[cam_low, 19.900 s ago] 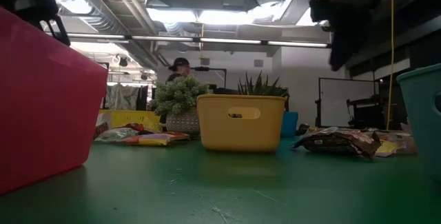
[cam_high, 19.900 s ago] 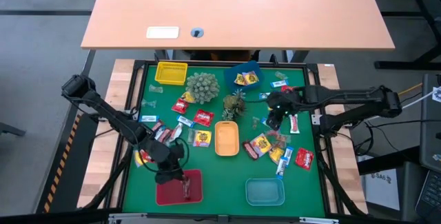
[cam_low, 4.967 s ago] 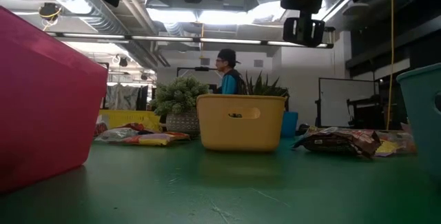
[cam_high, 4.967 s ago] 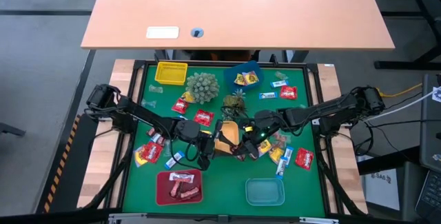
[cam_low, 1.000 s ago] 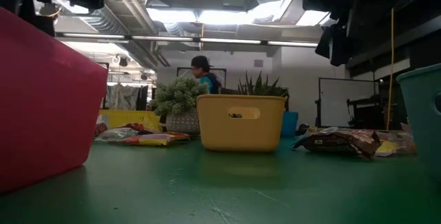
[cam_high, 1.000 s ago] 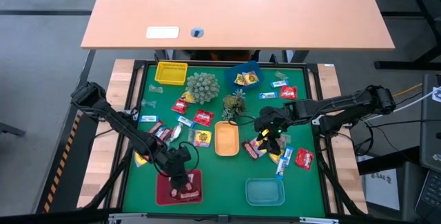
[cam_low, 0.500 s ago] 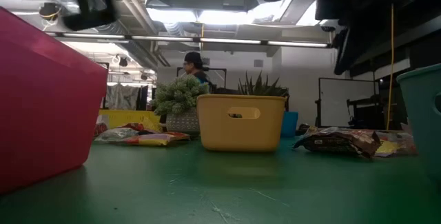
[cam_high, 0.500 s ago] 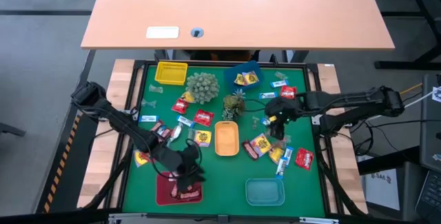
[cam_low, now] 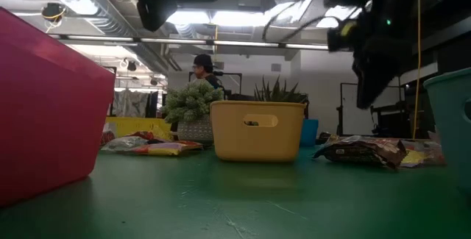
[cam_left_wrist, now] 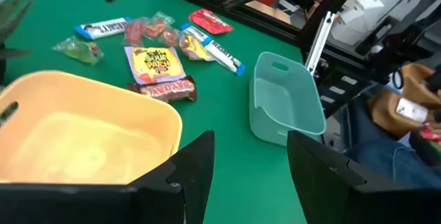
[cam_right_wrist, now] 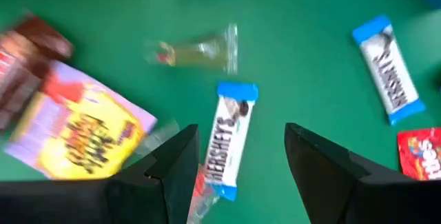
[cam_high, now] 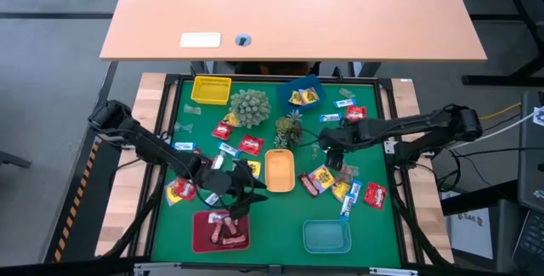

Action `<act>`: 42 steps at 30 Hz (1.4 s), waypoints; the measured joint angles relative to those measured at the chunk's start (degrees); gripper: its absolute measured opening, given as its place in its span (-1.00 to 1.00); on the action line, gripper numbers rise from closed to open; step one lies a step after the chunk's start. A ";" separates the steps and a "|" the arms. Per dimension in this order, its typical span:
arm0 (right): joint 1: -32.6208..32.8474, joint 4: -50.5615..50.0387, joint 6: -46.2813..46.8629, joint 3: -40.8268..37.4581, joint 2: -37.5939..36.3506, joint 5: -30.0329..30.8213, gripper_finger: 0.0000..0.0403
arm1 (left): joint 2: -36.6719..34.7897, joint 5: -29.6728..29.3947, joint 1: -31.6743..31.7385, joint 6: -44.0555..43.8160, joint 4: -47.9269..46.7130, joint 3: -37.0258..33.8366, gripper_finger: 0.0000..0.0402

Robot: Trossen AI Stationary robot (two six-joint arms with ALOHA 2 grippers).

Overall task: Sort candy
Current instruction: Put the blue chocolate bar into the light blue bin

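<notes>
Dark left gripper (cam_high: 242, 193) off red tray (cam_high: 201, 238)

A pale wooden desk (cam_high: 293, 13) stands on grey floor (cam_high: 51, 72) beyond the green table, while ceiling lights (cam_low: 243, 17), pipes and a person (cam_low: 202, 68) show behind.

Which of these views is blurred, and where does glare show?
Right wrist view: motion blur smears the yellow candy; the blue-white bar is softer too. Low view: ceiling lights glare brightly, leaving the arms as dark silhouettes. High view and left wrist view: evenly lit and sharp, the yellow tray clear.
</notes>
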 joint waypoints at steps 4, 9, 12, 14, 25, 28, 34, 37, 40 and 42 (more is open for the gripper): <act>0.00 -0.67 -0.01 0.00 3.24 0.32 0.06 | 0.00 -0.03 0.26 1.27 -0.01 0.00 -0.16; -0.25 -0.08 -0.24 0.00 5.73 1.18 0.06 | 0.00 0.00 0.26 1.35 -0.01 0.00 -0.16; -0.92 1.31 -0.55 -0.32 6.89 0.65 0.06 | 0.00 -0.01 0.26 1.35 -0.01 0.02 -0.16; -1.44 3.84 -1.73 -1.78 7.24 -1.20 0.06 | 0.00 -0.02 0.26 1.37 -0.01 0.00 -0.16; -5.52 12.36 -2.20 -9.42 7.42 -5.54 0.06 | 0.00 0.02 0.02 1.35 -0.01 0.00 -0.16; -6.15 14.27 -3.06 -10.91 7.08 -6.88 0.06 | 0.00 0.00 0.02 1.49 -0.01 0.00 -0.16; -6.43 14.70 -3.19 -11.73 7.11 -8.08 0.06 | 0.00 0.00 0.36 2.77 -0.01 0.00 -0.16; -6.43 15.04 -3.26 -11.77 7.17 -8.25 0.04 | 0.00 0.00 0.31 2.75 -0.01 0.00 -0.16; -6.43 15.08 -3.28 -11.80 7.20 -8.53 -0.06 | 0.00 0.00 0.05 2.91 -0.01 0.00 -0.16; -6.43 15.09 -3.28 -11.82 7.22 -8.76 -0.16 | 0.00 -0.01 0.15 3.88 -0.01 0.00 -0.16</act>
